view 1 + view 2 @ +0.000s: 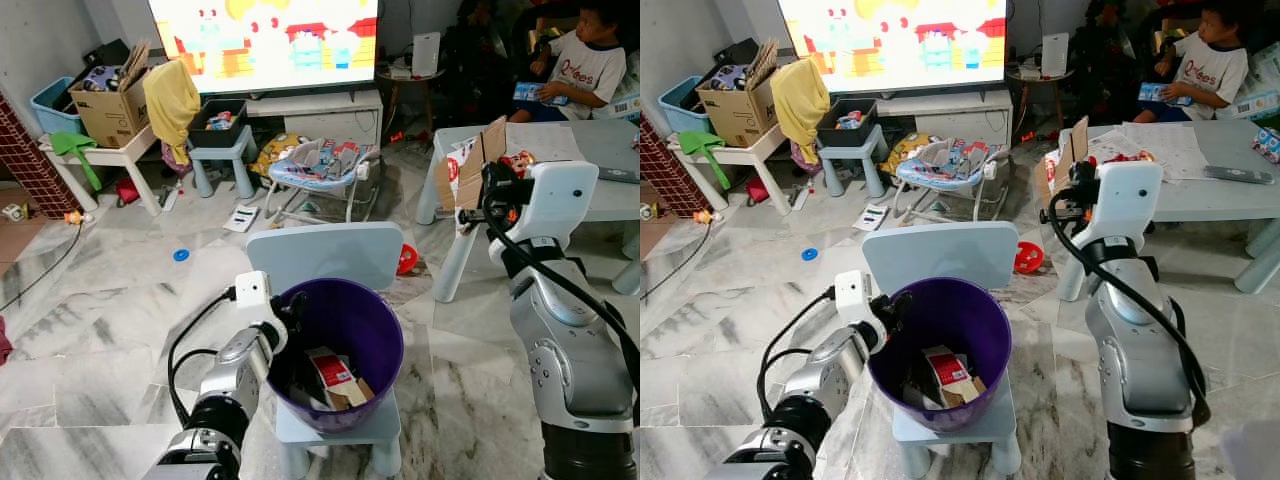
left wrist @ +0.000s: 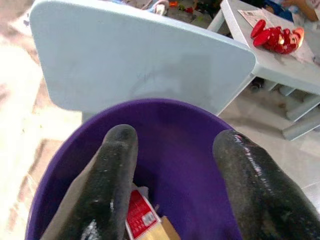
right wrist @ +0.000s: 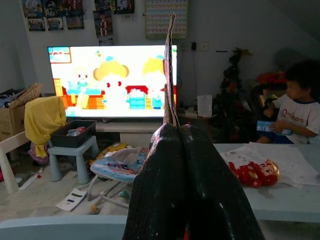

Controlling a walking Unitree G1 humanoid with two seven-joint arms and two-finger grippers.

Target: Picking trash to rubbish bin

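The right pincer (image 1: pixel 1072 195) is raised well above worktop height, its two black fingers (image 3: pixel 165 185) pressed tight together on a flat piece of brown cardboard (image 1: pixel 478 160) that stands on edge between them — the sheet pokes up past the fingertips. The silver right arm (image 1: pixel 1135 350) rises nearly straight from the bottom of the scene, with the white wrist block bent toward the television (image 1: pixel 265 40).

The left pincer (image 2: pixel 172 150) hangs just inside the left rim of the purple rubbish bin (image 1: pixel 375 345), fingers spread apart and holding nothing. That arm reaches forward and up from the lower left, a black cable looping beside it.

The bin sits on the seat of a small pale blue chair (image 1: pixel 325 255), whose backrest stands just behind it. Inside lie a red-and-white packet (image 1: pixel 948 370) and some brown scraps.

Past the right pincer stands a pale worktop (image 1: pixel 1220 195) carrying papers and a red plush toy (image 3: pixel 252 172) — a child (image 1: pixel 580 65) sits at its far side. A baby bouncer (image 1: pixel 320 170) rests on the marble floor (image 1: pixel 100 300) before the television stand.
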